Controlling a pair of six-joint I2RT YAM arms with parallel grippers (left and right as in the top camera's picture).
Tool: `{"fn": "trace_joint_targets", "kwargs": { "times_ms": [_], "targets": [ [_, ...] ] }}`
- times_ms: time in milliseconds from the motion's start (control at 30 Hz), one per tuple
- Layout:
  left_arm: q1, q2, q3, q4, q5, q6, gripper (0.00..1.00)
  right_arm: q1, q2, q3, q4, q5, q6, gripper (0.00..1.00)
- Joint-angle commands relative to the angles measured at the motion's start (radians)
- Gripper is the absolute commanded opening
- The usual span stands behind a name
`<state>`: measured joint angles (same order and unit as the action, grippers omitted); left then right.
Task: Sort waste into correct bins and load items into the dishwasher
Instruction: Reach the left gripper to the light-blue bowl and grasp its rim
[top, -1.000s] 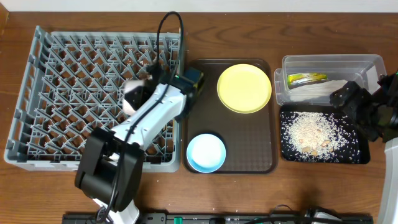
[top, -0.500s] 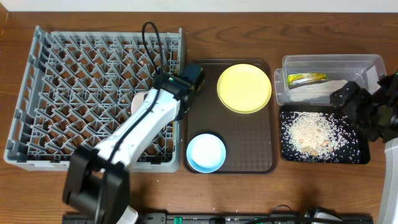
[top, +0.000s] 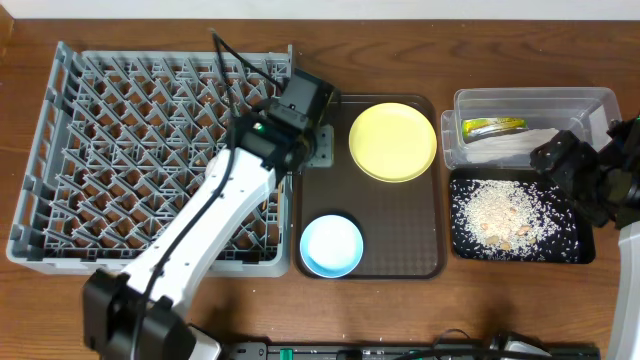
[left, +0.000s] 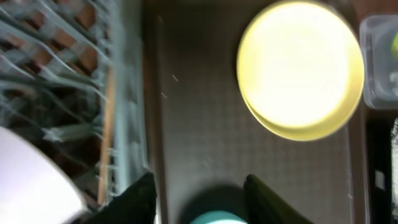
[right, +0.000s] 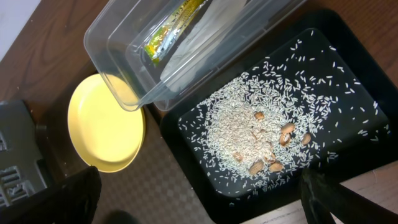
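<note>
My left gripper (top: 318, 146) is open and empty at the left edge of the brown tray (top: 400, 225), beside the grey dish rack (top: 100, 150). In the left wrist view its fingers (left: 202, 199) frame the light-blue bowl (left: 214, 219), with the yellow plate (left: 298, 68) beyond. The white bowl (left: 31, 180) sits in the rack. The blue bowl (top: 331, 244) and yellow plate (top: 393, 141) lie on the brown tray. My right gripper (top: 572, 168) is open and empty above the black tray (top: 575, 250) of rice scraps (right: 249, 124). The clear tub (top: 530, 100) holds the wrapper (top: 492, 127) and tissue (top: 515, 148). The chopsticks are out of view.
The rack fills the left half of the wooden table (top: 400, 60). The brown tray sits in the middle, between the rack and the two bins at the right. My left arm (top: 210, 220) lies across the rack's right side.
My left gripper let go of the white bowl in the rack, then moved right and away to the brown tray's edge. The right arm has not moved.
</note>
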<state>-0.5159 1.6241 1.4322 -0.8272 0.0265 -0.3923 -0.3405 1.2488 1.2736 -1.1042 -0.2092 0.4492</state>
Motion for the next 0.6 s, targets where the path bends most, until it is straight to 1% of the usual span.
{"fn": "trace_joint_targets", "kwargs": {
  "times_ms": [0,133,167,200,233,267,300,400,567],
  "targets": [
    [-0.010,0.016,-0.009,-0.043,0.090,0.006,0.42,-0.012,-0.013,-0.001,-0.002,-0.002,0.010,0.99],
    [-0.011,0.001,-0.009,-0.107,0.013,-0.054,0.28,-0.012,-0.013,-0.001,-0.002,-0.002,0.010,0.99],
    [-0.011,-0.002,-0.009,-0.111,0.010,-0.054,0.26,-0.012,-0.013,-0.001,-0.002,-0.002,0.010,0.99],
    [-0.012,-0.003,-0.009,-0.117,0.013,-0.056,0.21,-0.012,-0.013,-0.001,-0.002,-0.002,0.010,0.99],
    [-0.015,-0.003,-0.009,-0.126,0.017,-0.061,0.19,-0.012,-0.013,-0.001,-0.002,-0.002,0.010,0.99],
    [-0.021,-0.003,-0.009,-0.137,0.018,-0.070,0.11,-0.012,-0.013,-0.001,-0.002,-0.002,0.010,0.99],
    [-0.029,-0.002,-0.009,-0.150,0.019,-0.075,0.08,-0.012,-0.013,-0.001,-0.002,-0.002,0.010,0.99],
    [-0.079,-0.002,-0.011,-0.183,0.018,-0.071,0.08,-0.012,-0.013,-0.001,-0.002,-0.002,0.010,0.99],
    [-0.192,-0.002,-0.042,-0.185,0.013,-0.014,0.08,-0.012,-0.013,-0.001,-0.002,-0.002,0.010,0.99]
  ]
}}
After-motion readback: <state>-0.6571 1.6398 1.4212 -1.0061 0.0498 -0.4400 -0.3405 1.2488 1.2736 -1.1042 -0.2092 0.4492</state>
